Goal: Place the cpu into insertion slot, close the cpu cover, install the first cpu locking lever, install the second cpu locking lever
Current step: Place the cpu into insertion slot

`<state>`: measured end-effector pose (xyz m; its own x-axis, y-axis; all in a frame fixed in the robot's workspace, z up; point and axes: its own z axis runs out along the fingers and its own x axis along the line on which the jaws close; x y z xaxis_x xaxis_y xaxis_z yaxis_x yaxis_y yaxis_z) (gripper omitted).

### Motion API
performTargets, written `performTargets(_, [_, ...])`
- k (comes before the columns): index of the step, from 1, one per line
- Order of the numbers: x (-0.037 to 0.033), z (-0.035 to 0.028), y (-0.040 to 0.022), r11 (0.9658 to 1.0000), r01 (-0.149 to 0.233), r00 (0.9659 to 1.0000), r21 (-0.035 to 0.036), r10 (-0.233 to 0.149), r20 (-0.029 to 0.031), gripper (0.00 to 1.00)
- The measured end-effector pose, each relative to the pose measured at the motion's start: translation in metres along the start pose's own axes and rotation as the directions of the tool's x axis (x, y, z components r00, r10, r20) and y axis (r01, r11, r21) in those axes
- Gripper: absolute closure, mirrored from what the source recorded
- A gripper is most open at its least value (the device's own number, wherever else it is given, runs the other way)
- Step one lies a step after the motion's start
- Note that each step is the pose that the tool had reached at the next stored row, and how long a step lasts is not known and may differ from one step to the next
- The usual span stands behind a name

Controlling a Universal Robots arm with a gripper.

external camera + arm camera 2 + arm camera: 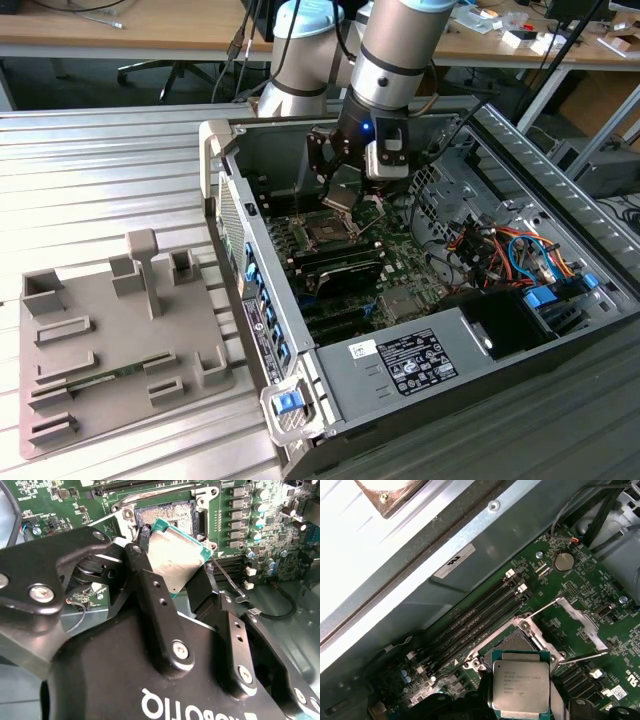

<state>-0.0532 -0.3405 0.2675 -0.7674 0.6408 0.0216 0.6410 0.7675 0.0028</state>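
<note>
My gripper [340, 192] is shut on the cpu [338, 198] inside the open computer case. The chip hangs tilted just above the insertion slot [328, 232] on the green motherboard. In the second wrist view the silvery cpu [175, 560] sits between the two black fingers [150, 595], with the dark square insertion slot [172, 515] just beyond it. In the first wrist view the cpu [521, 687] partly hides the insertion slot [512, 642]. The cpu cover [577, 622] stands swung open beside the slot, and two thin locking levers [582, 656] stick out, unlatched.
Long black memory slots [475, 625] run beside the socket. The case walls [225, 200] surround the board, with cable bundles [510, 250] and a power supply [430, 355] toward the exterior view's right. A grey fixture tray [120, 340] lies on the table at the exterior view's left.
</note>
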Motion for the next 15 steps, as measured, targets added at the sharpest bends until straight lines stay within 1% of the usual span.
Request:
performTargets(5, [0.0000,0.0004,0.0000,0.9995,-0.030,0.9995,-0.0006,0.030,0.0000,0.45])
performTargets(15, [0.0000,0.0008,0.0000,0.9981,-0.062,0.9981,-0.0013,0.062,0.0001,0.45])
